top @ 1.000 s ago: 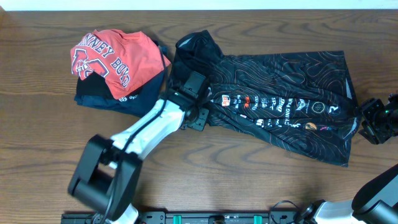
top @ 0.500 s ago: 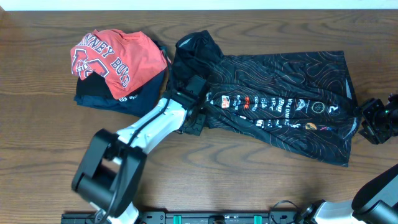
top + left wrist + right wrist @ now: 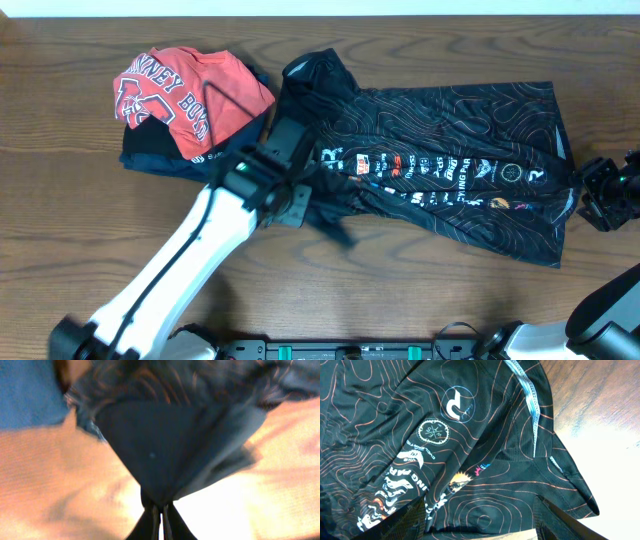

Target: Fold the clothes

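Left hand [image 3: 161, 515]: closed tight on a pinch of dark fabric, which fans out from the fingertips in a taut cone. A second ago this hand lay low at the cloth's left edge. It has since drawn back toward the robot and risen.
Lifted flap [image 3: 335, 225]: a blurred dark tongue of cloth now stands off the brown wooden worktop [image 3: 420, 290] on the near side, where the edge lay flat before.
Thin black short-sleeved cycling jersey [image 3: 470, 115]: patterned with fine orange-grey contour lines and a row of white and red logos. It lies spread across the middle of the worktop, its left end gathered by the left hand. More of the logo row now shows at that end, and the rest has not shifted.
Right hand [image 3: 480, 512]: fingers spread apart and holding nothing. It hovers over the jersey's right hem corner and has not moved in the last second.
Far left: a crumpled red T-shirt with white lettering [image 3: 190, 85] rests on a folded dark navy garment [image 3: 150, 155], just beside the jersey's collar end.
Meaning for the task: the grasp looks secure and the bunched left end seems to be getting pulled open, but nothing is laid over yet. With only one point held, the thin cloth may bunch rather than spread cleanly.
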